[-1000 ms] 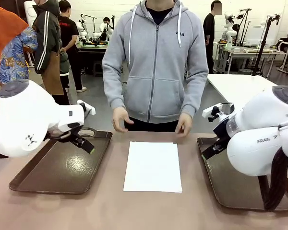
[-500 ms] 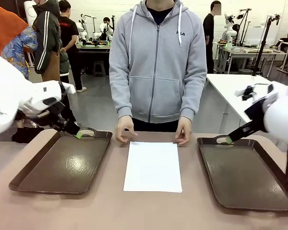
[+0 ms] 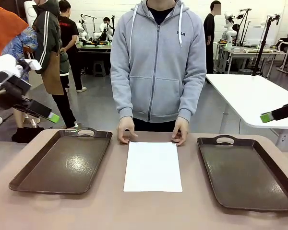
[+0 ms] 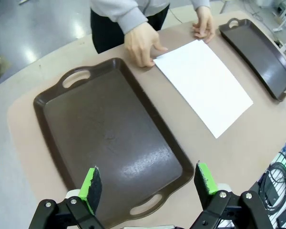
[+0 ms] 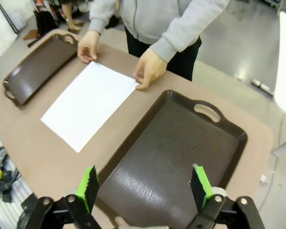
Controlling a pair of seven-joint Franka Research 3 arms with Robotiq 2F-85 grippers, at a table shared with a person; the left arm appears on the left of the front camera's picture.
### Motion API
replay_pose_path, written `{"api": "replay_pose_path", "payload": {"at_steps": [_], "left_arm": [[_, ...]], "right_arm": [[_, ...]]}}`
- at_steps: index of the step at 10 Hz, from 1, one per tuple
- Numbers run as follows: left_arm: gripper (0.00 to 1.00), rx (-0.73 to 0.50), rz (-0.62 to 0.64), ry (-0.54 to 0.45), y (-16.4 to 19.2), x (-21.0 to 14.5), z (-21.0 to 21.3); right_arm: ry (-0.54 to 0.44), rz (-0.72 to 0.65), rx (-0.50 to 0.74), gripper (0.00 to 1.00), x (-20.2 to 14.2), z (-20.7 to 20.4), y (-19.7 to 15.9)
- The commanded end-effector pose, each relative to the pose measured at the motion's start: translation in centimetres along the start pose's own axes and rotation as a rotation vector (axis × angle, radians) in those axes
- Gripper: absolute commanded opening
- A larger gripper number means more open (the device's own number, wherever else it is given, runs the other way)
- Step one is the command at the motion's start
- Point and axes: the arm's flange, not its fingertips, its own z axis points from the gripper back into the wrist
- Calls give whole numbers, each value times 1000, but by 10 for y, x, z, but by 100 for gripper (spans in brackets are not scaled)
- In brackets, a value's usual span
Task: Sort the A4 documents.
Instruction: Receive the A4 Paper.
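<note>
White paper, 1 A4 sheet (image 3: 152,166) by count, lies flat mid-table between 2 brown trays, the left tray (image 3: 62,163) and the right tray (image 3: 247,175), touching neither. The person's 2 hands (image 3: 126,130) rest on its far corners. The left gripper (image 4: 148,181) and right gripper (image 5: 145,187) hang raised, jaws spread wide, gripping nothing.

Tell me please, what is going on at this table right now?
A person stands at the far side with both hands at the far corners of one white A4 document. It lies flat on the table between the left tray and the right tray, both brown and bare. The left gripper and the right gripper are open, hold nothing, and hang high, each looking down at the tray on its own side. Nothing is sorted yet.
</note>
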Motion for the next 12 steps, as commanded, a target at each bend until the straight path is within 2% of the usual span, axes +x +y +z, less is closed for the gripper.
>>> {"api": "replay_pose_path", "payload": {"at_steps": [1, 4, 12], "left_arm": [[100, -34, -17, -12, -3, -62, -2], [100, -93, -11, -74, 12, -78, 19], [100, -171, -37, -82, 14, -90, 21]], "right_arm": [[-42, -9, 59, 100, -69, -2, 25], [-77, -25, 86, 100, -75, 8, 20], [-50, -35, 123, 100, -74, 1, 10]]}}
